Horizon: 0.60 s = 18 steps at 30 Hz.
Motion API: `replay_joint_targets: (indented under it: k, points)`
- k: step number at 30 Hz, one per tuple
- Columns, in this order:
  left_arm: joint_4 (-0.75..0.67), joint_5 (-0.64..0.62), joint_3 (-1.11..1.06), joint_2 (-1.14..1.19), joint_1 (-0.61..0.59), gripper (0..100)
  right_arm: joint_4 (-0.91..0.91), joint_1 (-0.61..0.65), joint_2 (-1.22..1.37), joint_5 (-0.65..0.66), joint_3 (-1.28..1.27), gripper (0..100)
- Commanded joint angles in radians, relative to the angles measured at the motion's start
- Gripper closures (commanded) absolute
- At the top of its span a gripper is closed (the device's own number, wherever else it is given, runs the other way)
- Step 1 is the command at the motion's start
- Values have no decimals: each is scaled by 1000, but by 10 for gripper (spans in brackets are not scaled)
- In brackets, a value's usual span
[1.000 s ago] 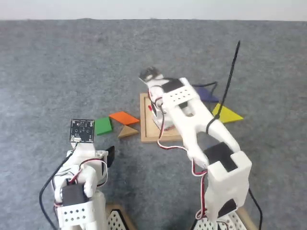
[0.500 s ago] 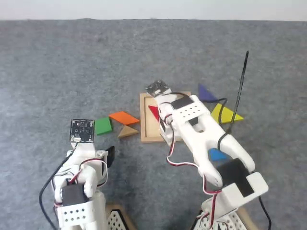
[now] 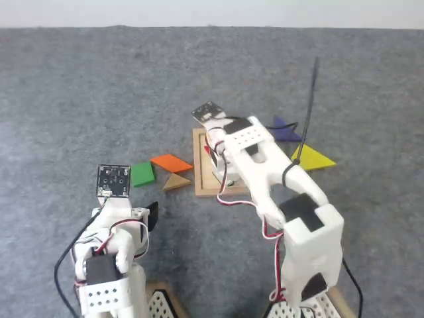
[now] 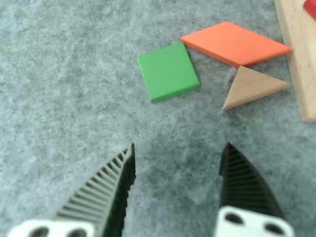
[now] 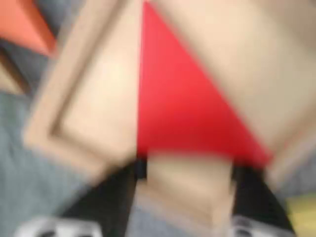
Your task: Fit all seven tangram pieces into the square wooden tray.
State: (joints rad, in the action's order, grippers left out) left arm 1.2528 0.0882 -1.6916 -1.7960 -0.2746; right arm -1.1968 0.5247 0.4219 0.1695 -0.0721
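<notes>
The square wooden tray (image 3: 203, 184) lies on the grey desk (image 3: 93, 86), with a red triangle (image 5: 182, 108) inside it. The right gripper (image 5: 187, 165) hangs low over the tray. Its fingers are spread wide by the red triangle's edge and grip nothing. Just off the tray's left rim lie a tan triangle (image 4: 252, 86) and an orange parallelogram (image 4: 234, 43), with a green square (image 4: 168, 71) beyond them. Off the tray's right side lie a purple triangle (image 3: 285, 130) and a yellow triangle (image 3: 313, 158). The left gripper (image 4: 179, 147) hovers beyond the green square from the tray, its fingers wide apart and empty.
</notes>
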Motion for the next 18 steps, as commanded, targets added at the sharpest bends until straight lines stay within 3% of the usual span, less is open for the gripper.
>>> replay_joint_targets:
  k: [1,18]
  points:
    - [3,8,7,-11,-6,727,-19,-19,44,14,126,723]
    - [3,8,7,-11,-6,727,-81,-136,125,12,419,722]
